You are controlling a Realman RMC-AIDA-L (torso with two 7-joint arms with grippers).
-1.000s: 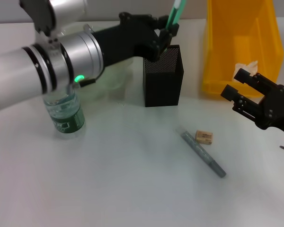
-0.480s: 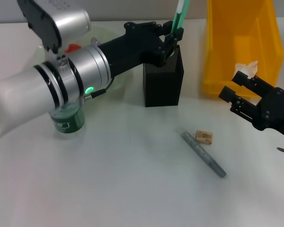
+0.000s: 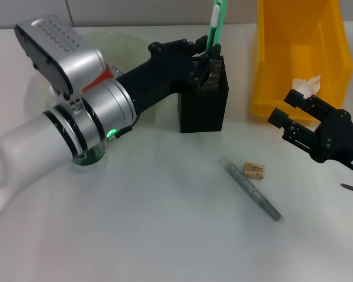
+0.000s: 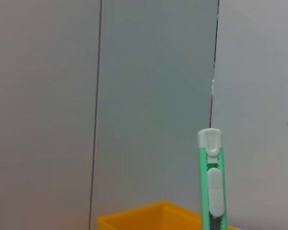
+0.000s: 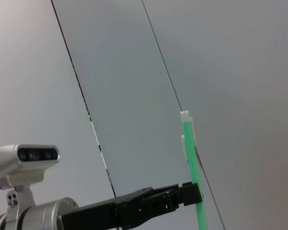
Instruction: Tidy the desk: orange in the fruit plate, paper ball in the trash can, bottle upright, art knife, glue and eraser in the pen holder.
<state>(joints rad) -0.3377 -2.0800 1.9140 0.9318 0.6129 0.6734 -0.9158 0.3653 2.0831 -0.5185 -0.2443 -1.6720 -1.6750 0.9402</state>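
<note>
Head view shows my left end effector clenched on the green art knife, held upright with its lower end just above the black pen holder; my right end effector hangs released near the yellow trash can; on the desk, the eraser lies just beside the grey glue.

Bright, even light from overhead leaves only soft, faint shadows under the pen holder and the grey glue. The white desk looks slightly washed out. The near silver arm is softly blurred.
</note>
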